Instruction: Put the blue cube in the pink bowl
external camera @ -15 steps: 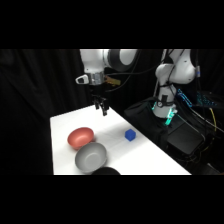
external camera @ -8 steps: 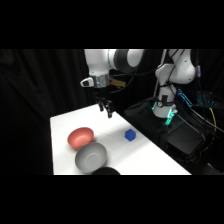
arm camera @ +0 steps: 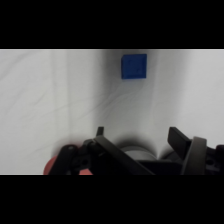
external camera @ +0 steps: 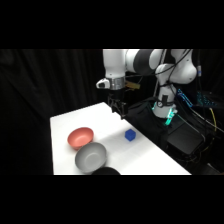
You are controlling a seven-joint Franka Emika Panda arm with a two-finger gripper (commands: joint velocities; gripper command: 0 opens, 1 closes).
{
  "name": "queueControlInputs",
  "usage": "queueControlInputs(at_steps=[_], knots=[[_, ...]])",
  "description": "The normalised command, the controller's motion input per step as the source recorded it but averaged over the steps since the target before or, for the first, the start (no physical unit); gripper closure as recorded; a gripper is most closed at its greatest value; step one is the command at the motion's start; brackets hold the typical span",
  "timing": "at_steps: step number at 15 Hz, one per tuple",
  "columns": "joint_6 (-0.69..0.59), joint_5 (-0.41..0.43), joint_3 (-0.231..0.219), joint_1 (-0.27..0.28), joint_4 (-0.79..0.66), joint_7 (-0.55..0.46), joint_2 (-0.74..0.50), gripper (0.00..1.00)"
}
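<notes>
Here I hold the gripper (external camera: 119,111) high, fingers spread and empty, to line up over the blue cube (external camera: 130,134), which sits on the white table (external camera: 65,122) apart from the pink bowl (external camera: 80,137).

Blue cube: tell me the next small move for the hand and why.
Probably shift the hand sideways toward the blue cube, then lower over it. In the side view the hand hangs above the white table, short of the cube and holding nothing. In the wrist view the cube lies ahead of the open fingers, not between them. The pink bowl can wait.
</notes>
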Motion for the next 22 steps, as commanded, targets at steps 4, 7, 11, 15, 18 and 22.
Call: queueControlInputs(at_steps=[4,7,11,15,18,22], knots=[[0.37,-0.037,0.075,0.083,-0.45,0.21,-0.25,0.00],[0.40,-0.044,0.059,0.067,-0.37,0.18,-0.13,0.00],[0.42,-0.140,0.037,0.020,-0.31,0.22,-0.06,0.00],[0.43,-0.169,0.014,-0.027,-0.12,0.20,0.12,0.00],[0.42,-0.126,0.011,0.002,0.00,0.17,0.26,0.00],[0.39,-0.171,-0.051,0.028,0.00,0.20,0.31,0.00]])
